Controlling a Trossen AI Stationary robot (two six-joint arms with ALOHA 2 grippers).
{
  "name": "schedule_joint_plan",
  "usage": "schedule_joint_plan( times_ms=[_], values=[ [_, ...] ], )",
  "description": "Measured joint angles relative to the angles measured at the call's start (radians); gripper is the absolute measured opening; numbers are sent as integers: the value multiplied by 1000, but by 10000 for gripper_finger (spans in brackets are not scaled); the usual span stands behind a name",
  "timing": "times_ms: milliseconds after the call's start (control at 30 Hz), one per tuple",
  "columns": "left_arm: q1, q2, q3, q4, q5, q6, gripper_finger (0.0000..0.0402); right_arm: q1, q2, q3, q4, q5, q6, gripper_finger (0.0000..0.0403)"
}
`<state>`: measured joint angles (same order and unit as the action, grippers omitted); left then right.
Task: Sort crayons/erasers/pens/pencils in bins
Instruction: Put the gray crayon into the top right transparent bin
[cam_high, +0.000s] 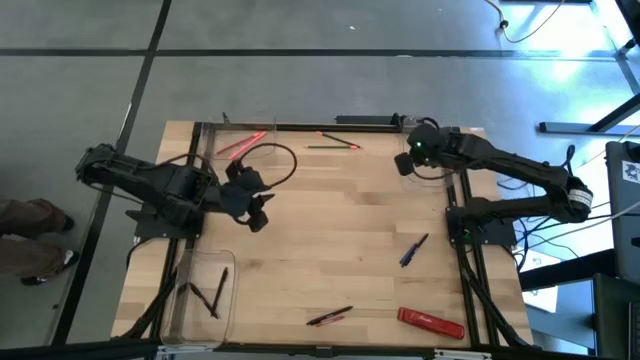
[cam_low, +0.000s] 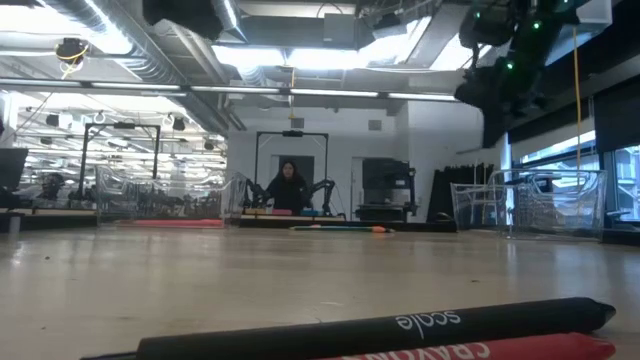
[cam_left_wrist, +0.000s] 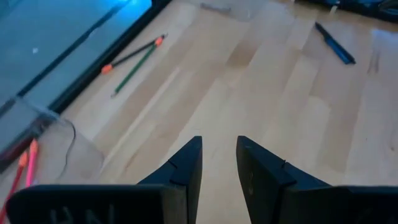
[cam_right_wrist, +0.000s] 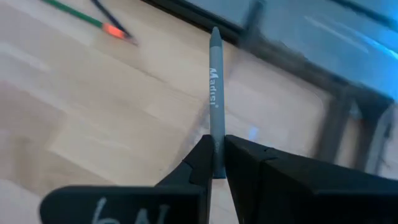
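Observation:
My right gripper (cam_right_wrist: 216, 142) is shut on a grey crayon (cam_right_wrist: 214, 81) and hangs at the far right of the table, over the clear bin (cam_high: 425, 176) there. My left gripper (cam_left_wrist: 219, 152) hovers open and empty above bare wood at the table's left (cam_high: 255, 212). Red and pink pencils (cam_high: 240, 145) lie in the far-left bin. Dark pens (cam_high: 208, 293) lie in the near-left bin (cam_high: 190, 320). A green and a dark pencil with orange ends (cam_high: 335, 143) lie flat by the far edge. A blue pen (cam_high: 413, 250) lies at the right. My right gripper pinches the grey crayon between its two fingers near the crayon's rear end (cam_right_wrist: 216, 149). The crayon runs along the fingers and sticks out well past their tips, its printed shaft and pointed tip (cam_right_wrist: 215, 32) free. It is lifted clear of the table.
A dark pen and a red stick (cam_high: 330, 316) lie near the front edge, beside a flat red bar (cam_high: 430, 322). In the low view these fill the foreground (cam_low: 400, 325). A black cable loops (cam_high: 275, 160) by the far-left bin. A person sits in the room beyond the table (cam_low: 288, 185).

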<state>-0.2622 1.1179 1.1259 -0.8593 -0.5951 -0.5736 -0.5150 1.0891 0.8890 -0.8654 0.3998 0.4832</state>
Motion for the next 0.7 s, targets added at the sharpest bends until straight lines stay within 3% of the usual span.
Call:
schedule_joint_plan(
  times_ms=[300, 500, 700],
  values=[
    [61, 0, 0, 115, 1, 186, 92, -130, 3, -110, -13, -49, 40, 35],
    [85, 0, 0, 124, 4, 202, 92, -187, 3, -224, 86, -141, 36, 35],
    [97, 0, 0, 124, 28, 202, 92, -209, 3, -249, 112, -163, 30, 35]
  ],
)
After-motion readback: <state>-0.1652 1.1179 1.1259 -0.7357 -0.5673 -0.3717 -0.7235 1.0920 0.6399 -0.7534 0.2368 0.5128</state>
